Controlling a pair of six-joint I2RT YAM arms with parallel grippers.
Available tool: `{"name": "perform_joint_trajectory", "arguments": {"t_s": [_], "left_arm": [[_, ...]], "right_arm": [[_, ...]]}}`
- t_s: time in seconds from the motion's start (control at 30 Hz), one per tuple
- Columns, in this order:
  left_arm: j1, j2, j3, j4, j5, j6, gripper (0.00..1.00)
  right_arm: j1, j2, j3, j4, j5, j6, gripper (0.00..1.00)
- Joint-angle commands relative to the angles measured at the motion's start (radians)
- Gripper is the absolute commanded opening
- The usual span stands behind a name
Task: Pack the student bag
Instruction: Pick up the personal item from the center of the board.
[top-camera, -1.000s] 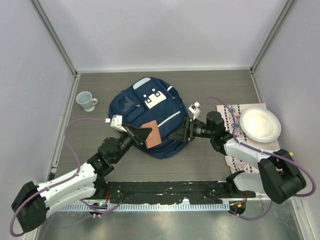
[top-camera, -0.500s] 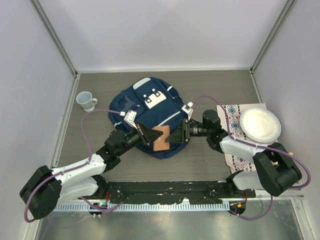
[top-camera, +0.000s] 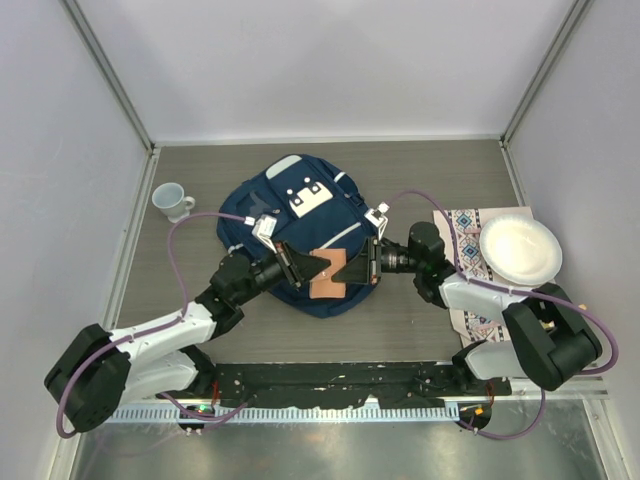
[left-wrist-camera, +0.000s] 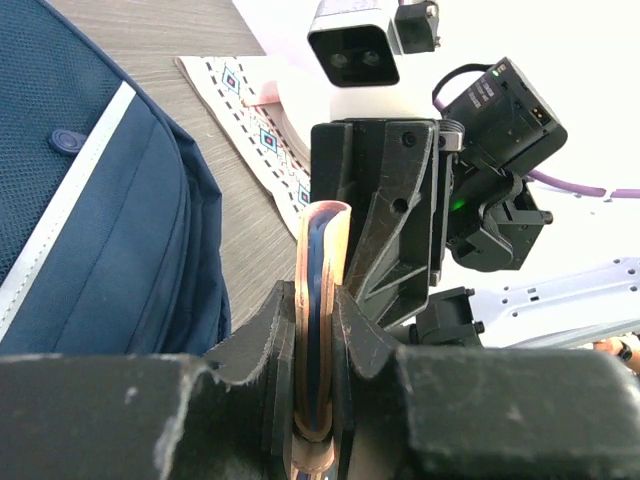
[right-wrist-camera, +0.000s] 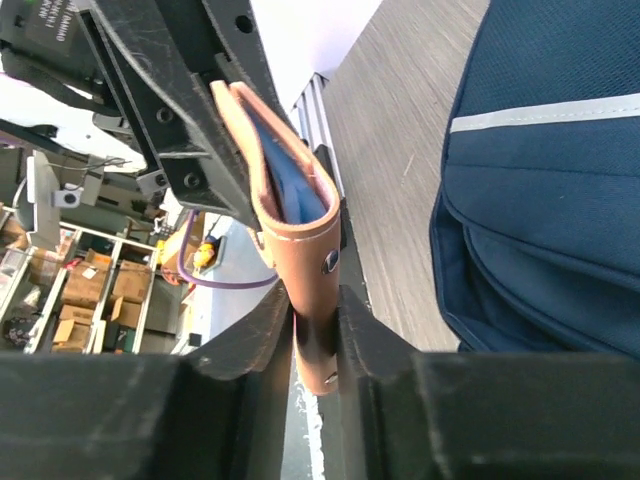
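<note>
Grey wood-grain table, pale walls: left gripper and right gripper pinch a tan wallet over the student bag.

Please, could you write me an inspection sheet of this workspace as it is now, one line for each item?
Surface: grey wood-grain table; no spill seen.
Job's things: navy bag lies mid-table, front up; brown wallet held over its near part.
Clutter: mug at far left; white plate on a patterned mat at right.
Tools: left tool and right tool are both shut on the wallet, from opposite sides.
Cables: purple left cable and right cable loop above the arms; no snag seen.
Surroundings: white walls, metal posts at the corners; shelves with cardboard boxes beyond.
</note>
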Motion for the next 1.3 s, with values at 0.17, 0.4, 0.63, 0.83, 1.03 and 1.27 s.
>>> {"name": "perform_joint_trajectory", "arguments": {"t_s": [0.17,0.4,0.63,0.83,1.03,1.27], "left_arm": [[0.004,-0.002,0.044,-0.072,-0.051,0.008,0.49],[0.005,-0.103,0.027,-0.256,-0.232,0.034,0.82],[-0.010,-0.157,0.079,-0.466,-0.324,0.134,0.91],[-0.175,0.019,0.272,-0.669,-0.510,0.290,0.94],[-0.289,0.174,0.395,-0.704,-0.689,0.414,0.94],[-0.339,0.283,0.458,-0.726,-0.831,0.539,0.91]], "right_arm": [[0.005,-0.041,-0.045,0.274,-0.021,0.112,0.05],[0.003,-0.140,-0.019,-0.136,0.250,-0.082,0.01],[-0.015,-0.347,0.029,-0.501,0.775,-0.211,0.01],[-0.076,-0.496,0.078,-0.679,1.085,-0.222,0.01],[-0.195,-0.536,0.113,-0.780,1.063,-0.241,0.01],[-0.198,-0.541,0.104,-0.784,1.056,-0.247,0.01]]}}
